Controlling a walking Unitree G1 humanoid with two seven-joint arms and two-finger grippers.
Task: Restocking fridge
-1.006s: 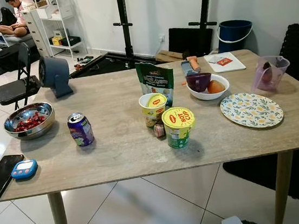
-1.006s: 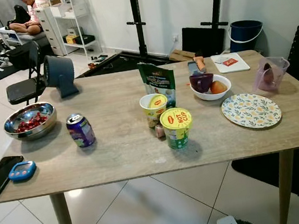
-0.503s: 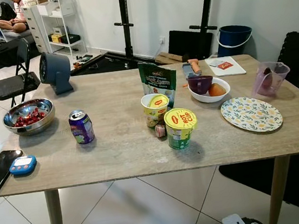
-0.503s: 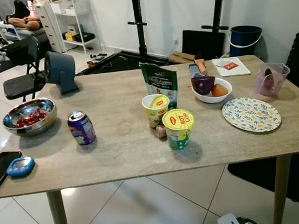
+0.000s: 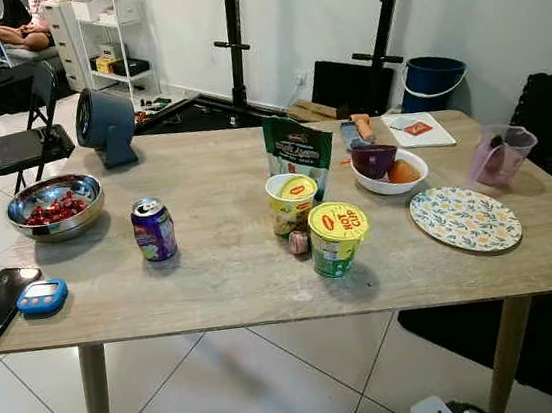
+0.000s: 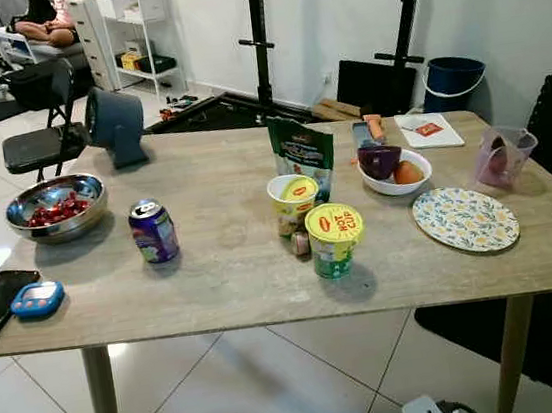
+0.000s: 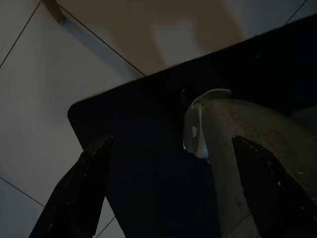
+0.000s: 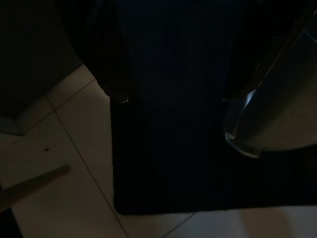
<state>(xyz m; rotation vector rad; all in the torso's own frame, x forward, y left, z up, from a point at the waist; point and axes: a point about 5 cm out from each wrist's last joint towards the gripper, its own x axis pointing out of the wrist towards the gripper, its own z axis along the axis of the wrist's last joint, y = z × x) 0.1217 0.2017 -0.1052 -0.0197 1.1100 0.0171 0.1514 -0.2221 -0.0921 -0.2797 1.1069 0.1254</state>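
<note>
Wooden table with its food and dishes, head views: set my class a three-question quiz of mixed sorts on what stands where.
1. True or false: the purple drink can stands upright on the wooden table.
2. What lies in the shiny steel bowl? A) red fruit B) noodles C) ice
3. Fill in: the round floral plate holds ____.

Key:
1. True
2. A
3. nothing
</note>
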